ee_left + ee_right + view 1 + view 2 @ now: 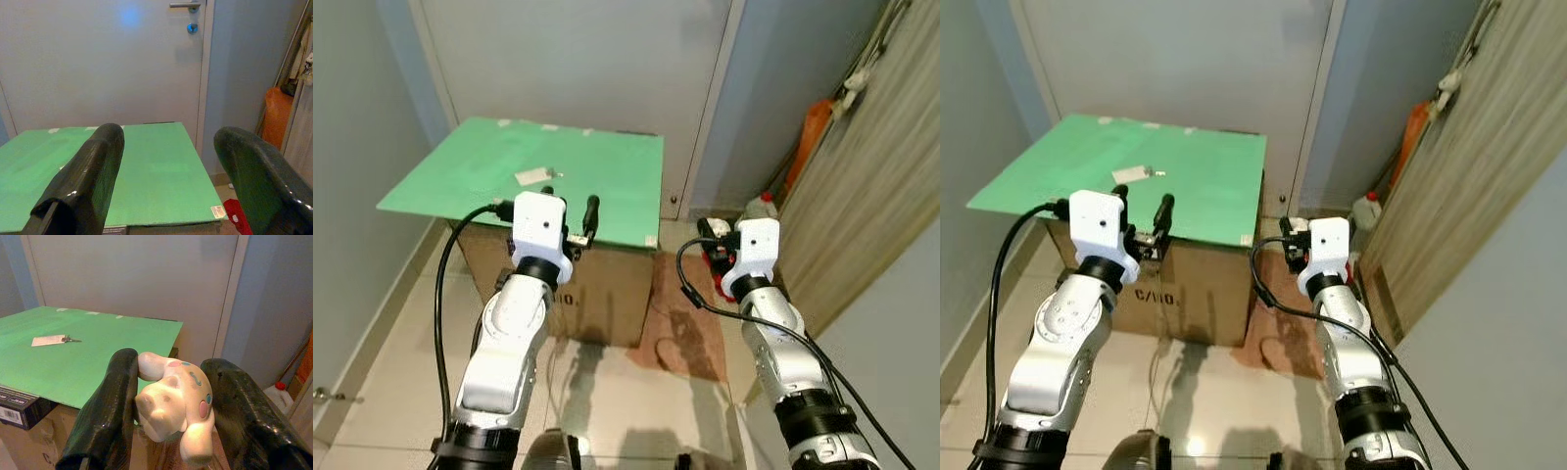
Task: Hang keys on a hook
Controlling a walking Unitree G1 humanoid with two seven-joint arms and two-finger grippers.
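White toy (173, 399) between right claw (171, 416) fingers.

Keys (1133, 173) on green board (1205, 186)

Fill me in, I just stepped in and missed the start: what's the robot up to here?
The robot stands before a green board laid on a cardboard box by a closed door. Its right hand is shut on a white moulded toy, held up to the right of the box. Its left hand is open, raised near the board's front edge. A key with a white tag lies untouched on the board.
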